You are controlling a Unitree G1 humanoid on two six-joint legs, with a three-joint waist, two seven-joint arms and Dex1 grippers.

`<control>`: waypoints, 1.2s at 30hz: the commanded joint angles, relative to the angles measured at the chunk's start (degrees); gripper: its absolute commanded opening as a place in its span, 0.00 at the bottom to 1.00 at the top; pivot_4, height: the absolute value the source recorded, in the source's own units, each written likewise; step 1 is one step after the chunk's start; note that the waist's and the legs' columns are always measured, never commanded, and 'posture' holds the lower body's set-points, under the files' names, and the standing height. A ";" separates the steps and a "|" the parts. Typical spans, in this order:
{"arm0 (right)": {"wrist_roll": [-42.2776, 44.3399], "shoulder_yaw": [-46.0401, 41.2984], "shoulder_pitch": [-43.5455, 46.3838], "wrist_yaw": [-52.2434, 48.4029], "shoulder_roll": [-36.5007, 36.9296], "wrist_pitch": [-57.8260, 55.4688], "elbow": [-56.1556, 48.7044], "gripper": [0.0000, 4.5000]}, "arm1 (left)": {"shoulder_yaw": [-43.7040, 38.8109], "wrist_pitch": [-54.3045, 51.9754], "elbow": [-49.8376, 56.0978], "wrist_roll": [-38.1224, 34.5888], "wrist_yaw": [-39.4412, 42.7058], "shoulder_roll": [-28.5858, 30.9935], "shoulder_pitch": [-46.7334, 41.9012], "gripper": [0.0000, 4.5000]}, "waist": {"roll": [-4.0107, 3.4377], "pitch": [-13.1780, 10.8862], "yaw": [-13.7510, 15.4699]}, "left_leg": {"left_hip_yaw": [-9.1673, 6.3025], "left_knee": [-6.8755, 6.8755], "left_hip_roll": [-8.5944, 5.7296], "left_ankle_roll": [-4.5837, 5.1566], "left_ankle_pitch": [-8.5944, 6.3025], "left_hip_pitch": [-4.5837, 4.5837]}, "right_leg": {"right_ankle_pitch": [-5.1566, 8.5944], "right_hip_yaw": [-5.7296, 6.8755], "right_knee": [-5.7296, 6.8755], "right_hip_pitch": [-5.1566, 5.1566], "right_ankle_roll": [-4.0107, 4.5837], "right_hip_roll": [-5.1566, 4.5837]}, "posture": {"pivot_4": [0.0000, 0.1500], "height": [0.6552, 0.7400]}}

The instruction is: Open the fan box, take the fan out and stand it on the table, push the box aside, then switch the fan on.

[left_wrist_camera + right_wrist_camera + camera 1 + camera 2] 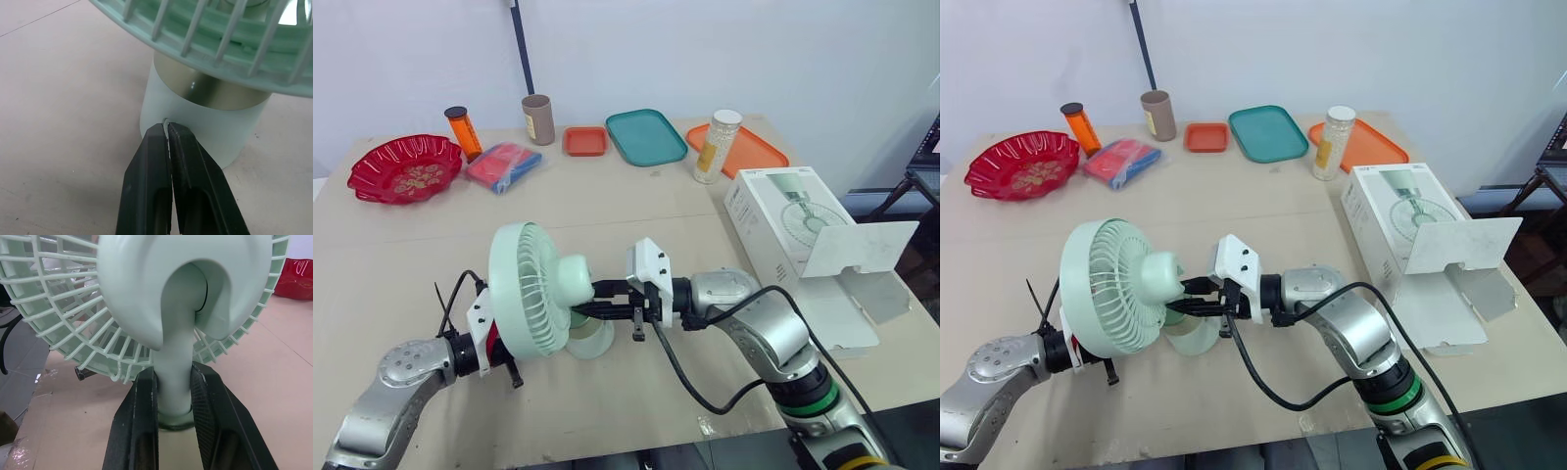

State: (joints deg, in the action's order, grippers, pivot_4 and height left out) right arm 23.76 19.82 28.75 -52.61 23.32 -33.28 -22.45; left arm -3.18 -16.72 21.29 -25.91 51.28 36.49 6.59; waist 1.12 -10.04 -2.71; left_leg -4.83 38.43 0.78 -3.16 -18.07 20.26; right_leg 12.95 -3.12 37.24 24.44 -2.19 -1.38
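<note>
A pale green fan [533, 289] stands upright on its round base [205, 132] near the table's front edge, its grille facing my left. My right gripper [173, 382] reaches in from the right and is shut on the fan's neck, one black finger [142, 416] on each side of it. Low down on the other side, my left gripper [167, 128] is shut, its tips touching the wall of the base. The fan head hides those fingers in the eye views. The white fan box [783, 220] lies at the table's right side with its flap [857, 250] open.
Along the back of the table are a red bowl [404, 168], an orange bottle [463, 132], a brown cup [538, 118], a red and blue packet [504, 164], a small orange tray [584, 141], a teal tray [646, 136], a jar [717, 147] and an orange tray [754, 152].
</note>
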 commanded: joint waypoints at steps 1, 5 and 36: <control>-0.79 0.93 -0.55 0.20 -0.05 1.28 -1.36 0.08 | 0.60 -0.50 6.98 -2.75 0.55 -0.14 0.15 0.05 | 0.00 0.00 0.00 | 0.00 0.00 0.00 0.00 0.00 0.00 | 0.00 0.00 0.00 0.00 0.00 0.00 | 1.00 1.00; -1.03 0.95 -0.59 0.22 -0.11 1.59 -0.95 0.08 | 0.39 -1.39 8.83 -3.59 0.34 -0.01 1.03 0.05 | 0.00 0.00 0.00 | 0.00 0.00 0.00 0.00 0.00 0.00 | 0.00 0.00 0.00 0.00 0.00 0.00 | 1.00 1.00; 0.69 -1.38 0.21 -1.48 1.46 1.24 -0.51 0.08 | -3.41 -0.30 4.38 0.40 -3.80 -0.58 3.41 0.05 | -0.10 0.08 0.01 | 0.00 0.00 0.02 0.01 0.00 -0.14 | 0.00 -0.01 0.00 -0.12 -0.01 0.03 | 1.00 1.00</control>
State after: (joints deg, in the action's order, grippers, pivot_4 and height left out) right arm 23.46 19.74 28.17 -53.46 24.02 -31.86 -22.26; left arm -6.89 -17.86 25.04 -25.82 48.50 36.56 10.53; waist 1.02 -9.95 -2.69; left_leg -4.83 38.43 0.79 -3.15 -18.07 20.12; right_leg 12.94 -3.14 37.24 24.32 -2.20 -1.35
